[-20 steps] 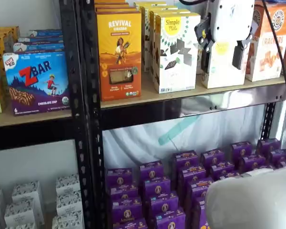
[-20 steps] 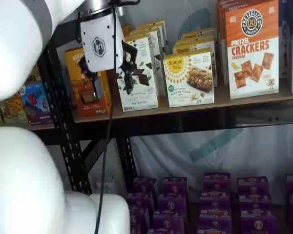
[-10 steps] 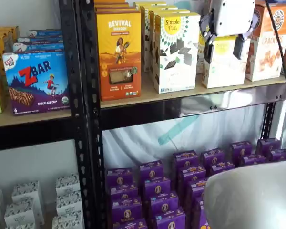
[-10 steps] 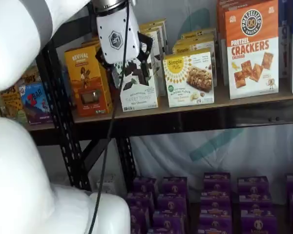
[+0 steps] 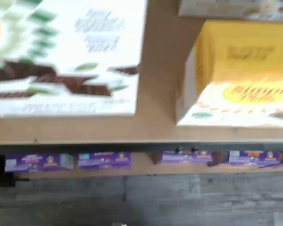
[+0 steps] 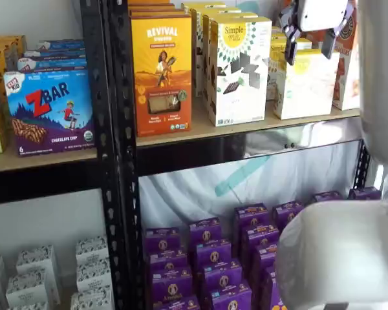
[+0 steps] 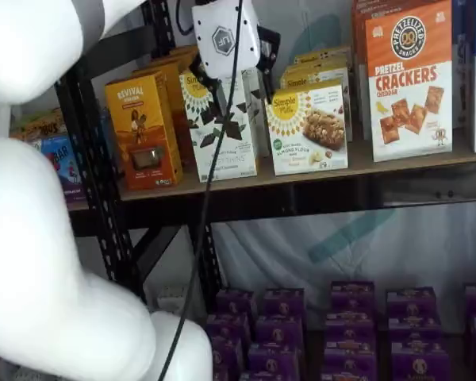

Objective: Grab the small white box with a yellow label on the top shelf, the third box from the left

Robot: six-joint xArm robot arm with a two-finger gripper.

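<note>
While the gripper [image 6: 308,44] hangs in front of the top shelf, to the left of the small white box [image 7: 309,127], its black fingers [image 6: 289,51] stand spread apart, holding nothing.

The wrist view is blurred. A light wooden shelf board [image 5: 158,94] fills the middle. On it stands a white box with dark brown squares and green flecks [image 5: 70,56], and across a bare strip of board from it a short white box with a yellow top and a round yellow mark [image 5: 240,75]. The two are apart. Behind the short box, an edge of another carton [image 5: 236,8] shows. Past the board's front edge lies a row of purple boxes [image 5: 104,160] on a lower board, then grey floor [image 5: 141,202].
</note>
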